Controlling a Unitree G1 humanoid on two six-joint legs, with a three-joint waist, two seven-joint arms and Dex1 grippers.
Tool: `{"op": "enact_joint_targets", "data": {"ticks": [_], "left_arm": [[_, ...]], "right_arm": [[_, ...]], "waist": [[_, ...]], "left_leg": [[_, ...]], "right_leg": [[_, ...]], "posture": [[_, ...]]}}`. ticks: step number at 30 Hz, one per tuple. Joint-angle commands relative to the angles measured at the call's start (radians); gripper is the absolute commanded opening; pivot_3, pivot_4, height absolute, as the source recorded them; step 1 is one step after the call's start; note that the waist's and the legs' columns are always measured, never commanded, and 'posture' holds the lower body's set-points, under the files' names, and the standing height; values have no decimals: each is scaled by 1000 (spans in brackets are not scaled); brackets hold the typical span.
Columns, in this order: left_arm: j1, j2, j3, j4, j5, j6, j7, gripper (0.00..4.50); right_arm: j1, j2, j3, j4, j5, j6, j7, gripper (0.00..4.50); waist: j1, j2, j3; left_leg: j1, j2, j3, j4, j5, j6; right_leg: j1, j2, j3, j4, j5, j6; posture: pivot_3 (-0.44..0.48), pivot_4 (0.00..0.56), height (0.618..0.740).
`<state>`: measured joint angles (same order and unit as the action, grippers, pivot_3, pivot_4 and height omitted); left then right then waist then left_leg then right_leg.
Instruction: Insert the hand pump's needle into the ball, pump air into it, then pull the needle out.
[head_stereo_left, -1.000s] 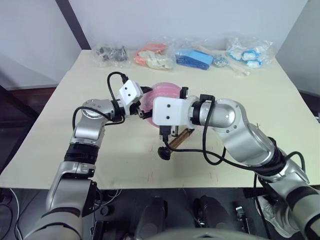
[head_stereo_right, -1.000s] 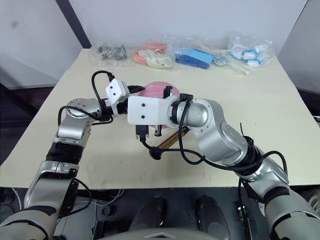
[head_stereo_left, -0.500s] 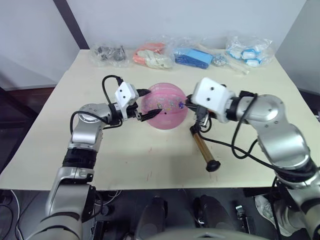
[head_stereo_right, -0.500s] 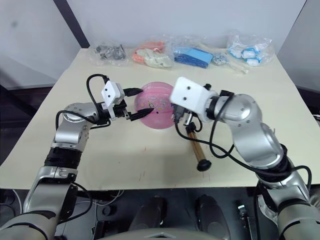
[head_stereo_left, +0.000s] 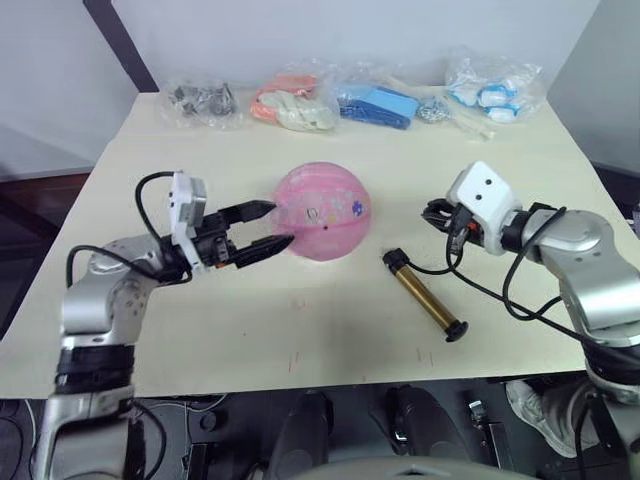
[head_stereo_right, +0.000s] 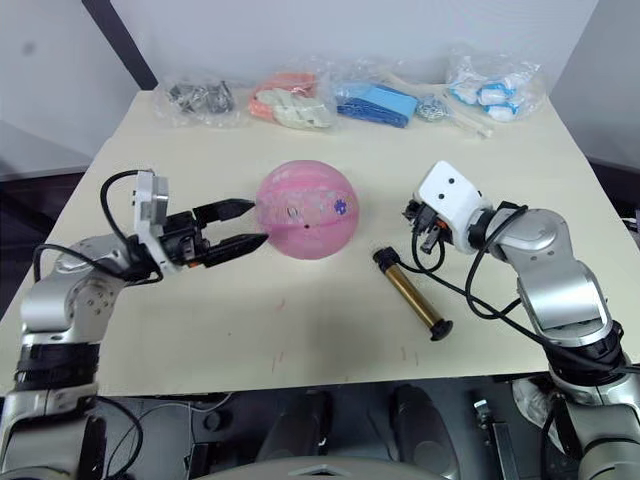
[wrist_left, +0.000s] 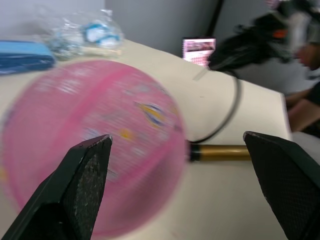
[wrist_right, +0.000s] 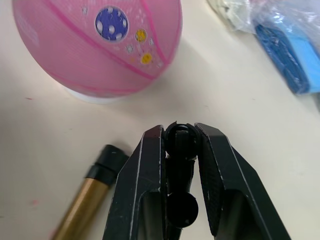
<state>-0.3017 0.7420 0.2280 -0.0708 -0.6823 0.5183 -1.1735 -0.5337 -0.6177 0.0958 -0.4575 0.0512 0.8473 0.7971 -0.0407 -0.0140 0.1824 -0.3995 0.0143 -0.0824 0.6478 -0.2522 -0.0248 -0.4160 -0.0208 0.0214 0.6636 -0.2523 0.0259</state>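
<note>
Looking across the tabletop, we see the ball resting near the middle, with nothing on it or pressed against it. Along the far edge lies a row of clear plastic bags: dark metal parts, pink-orange items, a blue pack and blue-and-white pieces. All of these sit well apart from the ball.

Our left claw points at the ball's left side with its two fingers spread wide. The fingertips sit just beside the ball, and we cannot tell whether they touch it. Nothing lies between them.

The hand pump lies flat on the tabletop to the right of the ball, near it but apart. Its barrel runs at a slant toward the near edge. Our right claw hovers beyond the pump's upper end, to the right of the ball.

The right wrist view gives what the head views hide: the two fingers are nearly closed on a small black fitting, which we take for the needle's end piece. The pin itself is too small to make out. That view also shows the ball's blue and yellow stickers. The left wrist view shows the ball between widely parted fingertips, with the pump's gold barrel behind.
</note>
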Motion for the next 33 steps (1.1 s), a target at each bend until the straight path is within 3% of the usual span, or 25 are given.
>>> {"op": "enact_joint_targets", "data": {"ticks": [1, 8, 15, 24, 33], "left_arm": [[73, 33, 76, -119, -76, 32, -11, 4500], [267, 31, 131, -270, -137, 52, 8, 4500], [365, -13, 120, -269, -111, -5, 13, 4500], [400, -29, 114, -245, -96, -64, -17, 4500], [410, -38, 89, -246, -81, -102, -34, 4500]], "right_arm": [[-8, -21, -53, 44, 23, -55, -15, 353], [13, -32, -91, 159, 54, -102, -40, 353], [-6, -7, -132, 302, 79, -128, -95, 353], [-91, 1, -144, 342, 130, -170, -102, 353], [-21, -1, -148, 351, 158, -147, -117, 353]], "waist": [[1, 0, 0], [2, 0, 0], [3, 0, 0], [3, 0, 0], [5, 0, 0]], "left_leg": [[0, 0, 0, 0, 0, 0], [0, 0, 1, 0, 0, 0], [2, 0, 2, 0, 0, 0], [2, 2, 3, 1, 0, 0], [2, 2, 4, 1, 0, 0]], "right_leg": [[0, 0, 0, 0, 0, 0], [0, 0, 0, 0, 0, 0], [1, 0, 2, 0, 0, 0], [1, 2, 3, 1, 1, 0], [1, 2, 4, 1, 1, 0]], "posture": [[0, 150, 740], [0, 150, 740], [0, 150, 740], [0, 150, 740], [0, 150, 740]]}}
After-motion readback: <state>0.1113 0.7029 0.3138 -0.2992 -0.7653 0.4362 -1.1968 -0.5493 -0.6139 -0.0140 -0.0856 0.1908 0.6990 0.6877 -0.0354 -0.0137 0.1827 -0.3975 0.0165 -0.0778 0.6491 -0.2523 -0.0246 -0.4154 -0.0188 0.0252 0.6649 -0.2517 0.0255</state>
